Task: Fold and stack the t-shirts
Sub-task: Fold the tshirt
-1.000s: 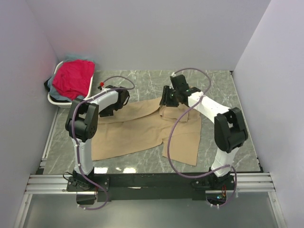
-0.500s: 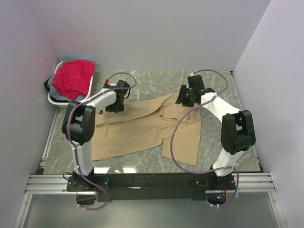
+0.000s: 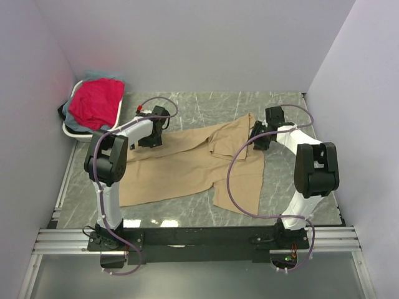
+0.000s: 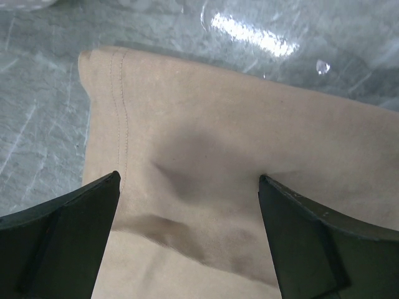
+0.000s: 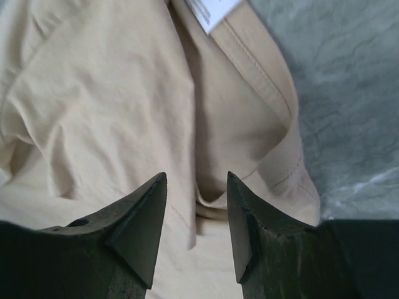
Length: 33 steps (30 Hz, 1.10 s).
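A tan t-shirt (image 3: 181, 168) lies spread, partly rumpled, on the marble table. My left gripper (image 3: 153, 133) hovers over its far left corner. In the left wrist view the fingers (image 4: 68, 243) stand wide open above the stitched hem of the tan cloth (image 4: 218, 124), holding nothing. My right gripper (image 3: 258, 134) is at the shirt's far right edge. Its jaws stand partly apart over a fold of tan cloth (image 5: 93, 93), just below the white label (image 5: 212, 9). A red-pink t-shirt (image 3: 95, 103) tops the pile in the basket.
The white oval basket (image 3: 73, 134) sits at the back left against the wall, with pale blue and dark cloth under the red one. Bare marble (image 3: 187, 106) lies behind the shirt. Walls close in the left, back and right sides.
My right gripper has travelled right along the shirt's far edge, from the folded-in sleeve to the collar area. The left gripper has shifted slightly to the right.
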{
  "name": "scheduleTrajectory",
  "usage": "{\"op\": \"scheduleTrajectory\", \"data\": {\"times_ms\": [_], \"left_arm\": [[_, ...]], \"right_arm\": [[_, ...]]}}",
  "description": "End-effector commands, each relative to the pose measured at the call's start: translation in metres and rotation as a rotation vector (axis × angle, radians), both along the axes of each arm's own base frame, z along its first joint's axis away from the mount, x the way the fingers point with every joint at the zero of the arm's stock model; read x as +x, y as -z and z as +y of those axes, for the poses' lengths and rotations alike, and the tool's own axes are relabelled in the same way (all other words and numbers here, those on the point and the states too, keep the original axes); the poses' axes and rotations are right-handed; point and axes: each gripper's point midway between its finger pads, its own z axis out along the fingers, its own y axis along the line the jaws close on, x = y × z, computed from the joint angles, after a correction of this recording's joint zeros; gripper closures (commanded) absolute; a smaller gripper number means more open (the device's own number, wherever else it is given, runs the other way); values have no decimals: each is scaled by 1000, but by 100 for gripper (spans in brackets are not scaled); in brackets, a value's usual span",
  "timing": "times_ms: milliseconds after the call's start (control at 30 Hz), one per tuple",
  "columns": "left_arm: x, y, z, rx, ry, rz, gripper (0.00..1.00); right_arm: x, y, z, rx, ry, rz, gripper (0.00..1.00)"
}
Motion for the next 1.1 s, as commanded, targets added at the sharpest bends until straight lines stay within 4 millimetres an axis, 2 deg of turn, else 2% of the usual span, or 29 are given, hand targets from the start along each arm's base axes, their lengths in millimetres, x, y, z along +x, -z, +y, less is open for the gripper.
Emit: {"op": "scheduleTrajectory", "data": {"times_ms": [0,400,433,467,533,567,600,667,700,767,900,1033,1067], "left_arm": [[-7,28,15,55,-13,70,1],[-1,28,18,80,1,68,1],[0,27,18,79,1,64,1],[0,27,19,81,3,64,1],[2,26,19,83,2,60,1],[2,26,20,89,3,62,1],[2,26,21,91,1,64,1],[3,25,22,100,0,64,1],[4,25,23,104,-1,62,0],[5,26,24,107,-2,63,1],[6,25,23,104,0,60,1],[7,24,22,99,2,60,1],[7,24,22,99,3,59,1]], "right_arm": [[-5,7,14,95,-56,-2,51],[-9,25,32,198,-102,46,57],[-9,25,33,205,-103,46,61],[-8,24,35,212,-108,38,69],[-10,23,35,222,-107,32,76],[-9,21,35,224,-105,30,87],[-9,18,35,221,-106,22,91],[-12,12,35,218,-112,8,92],[-11,-1,34,214,-120,-28,92],[-12,-11,31,198,-111,-48,90],[-11,-44,32,201,-131,-118,85],[-16,-58,37,230,-142,-128,84],[-17,-59,37,231,-141,-130,80]]}}
